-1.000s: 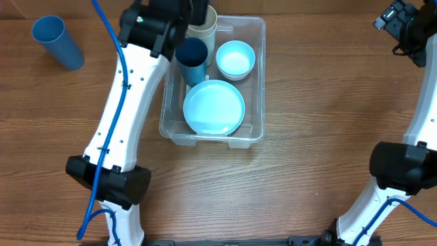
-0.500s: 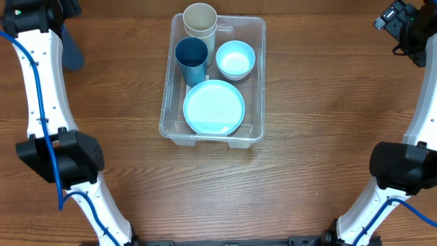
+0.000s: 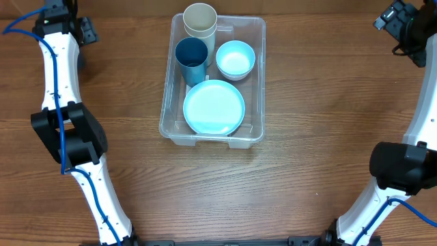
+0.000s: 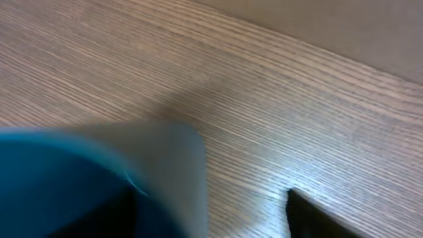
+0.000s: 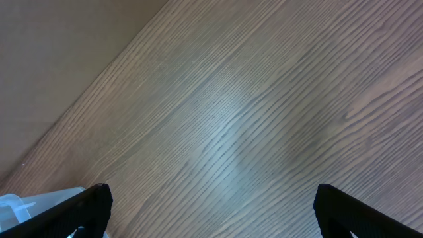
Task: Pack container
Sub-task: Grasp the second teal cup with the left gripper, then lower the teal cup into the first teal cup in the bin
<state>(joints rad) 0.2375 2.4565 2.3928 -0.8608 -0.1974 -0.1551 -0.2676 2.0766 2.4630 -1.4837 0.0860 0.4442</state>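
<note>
Here, container (image 3: 260,96) upright, long axis front-to-back.

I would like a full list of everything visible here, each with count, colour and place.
container: 1, clear, table centre
cream cup: 1, cream, container's far left corner
dark blue cup: 1, dark blue, inside container
small bowl: 1, light blue, inside container, far right
plate: 1, light blue, container's near end
loose cup: 1, blue, far left of table
table: 1, brown wood
left gripper: 1, black, by loose cup
right gripper: 1, black, far right, open
</note>
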